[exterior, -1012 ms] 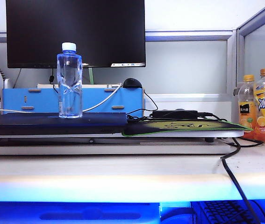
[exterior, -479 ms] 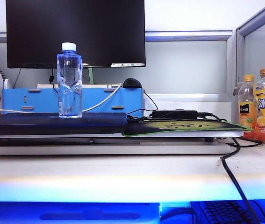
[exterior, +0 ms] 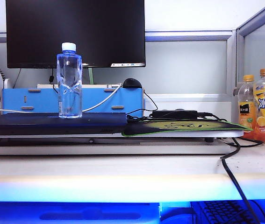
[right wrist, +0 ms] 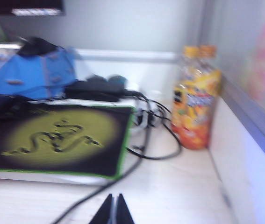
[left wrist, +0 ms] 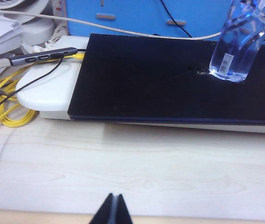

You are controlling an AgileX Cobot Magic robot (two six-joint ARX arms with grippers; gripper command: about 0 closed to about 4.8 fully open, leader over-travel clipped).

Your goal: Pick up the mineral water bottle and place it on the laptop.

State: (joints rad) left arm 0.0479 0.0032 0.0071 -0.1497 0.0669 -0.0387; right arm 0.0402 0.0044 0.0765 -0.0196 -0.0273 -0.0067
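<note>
The mineral water bottle (exterior: 69, 80), capped and full of clear liquid, stands upright on the laptop (exterior: 53, 123), while two orange-drink bottles (exterior: 260, 105) wait far right, and the left gripper (left wrist: 113, 211) and right gripper (right wrist: 113, 209) hover empty, fingers pressed together.

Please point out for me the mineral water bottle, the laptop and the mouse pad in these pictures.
mineral water bottle (exterior: 69, 81), exterior view, on its dented waist.
laptop (left wrist: 160, 84), left wrist view, on its bare dark lid.
mouse pad (right wrist: 57, 137), right wrist view, on its yellow-green emblem.
</note>
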